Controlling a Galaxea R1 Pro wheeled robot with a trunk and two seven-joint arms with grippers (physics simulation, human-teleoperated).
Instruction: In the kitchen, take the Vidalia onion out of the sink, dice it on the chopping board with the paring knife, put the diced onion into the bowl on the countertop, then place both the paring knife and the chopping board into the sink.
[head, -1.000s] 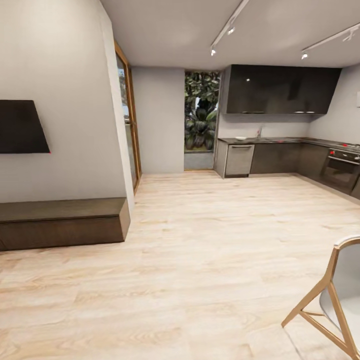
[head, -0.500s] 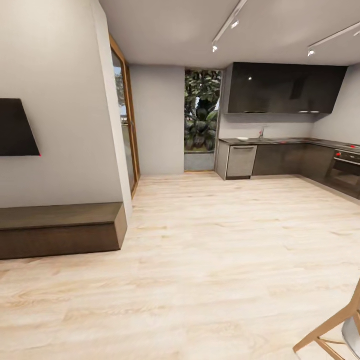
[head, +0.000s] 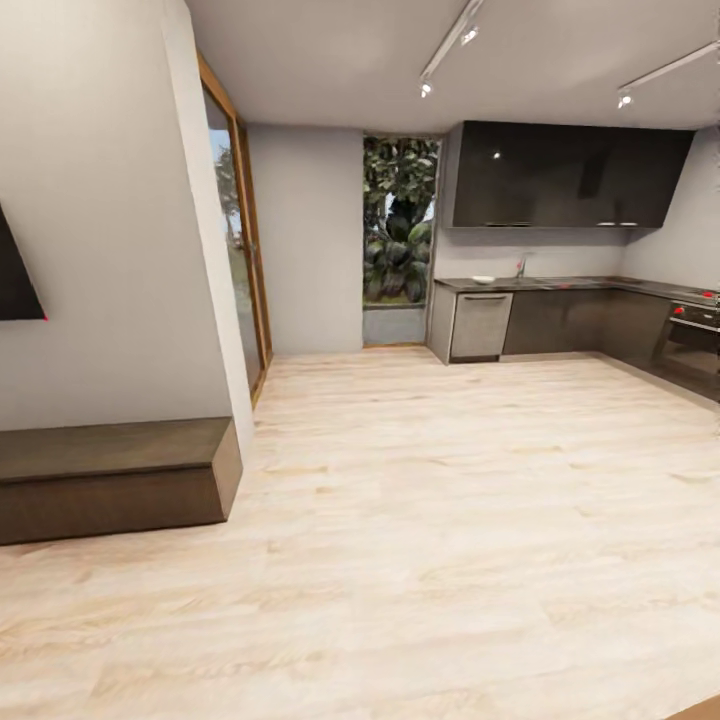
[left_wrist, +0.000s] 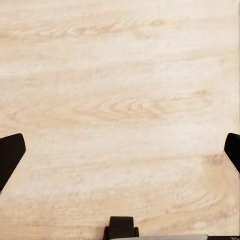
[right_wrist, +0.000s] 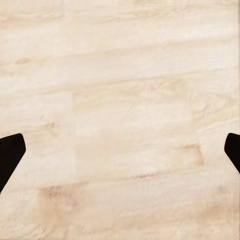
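both pincers (left_wrist: 120, 150) (right_wrist: 120, 150) gape over floor (head: 450, 520), kitchen (head: 560, 260) far ahead.

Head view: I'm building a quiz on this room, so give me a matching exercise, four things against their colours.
Things:
1 upper cabinets
2 floor
3 bowl
4 low bench

Colours:
A white
B dark brown
C glossy black
D light wood

Pairs: 1-C, 2-D, 3-A, 4-B
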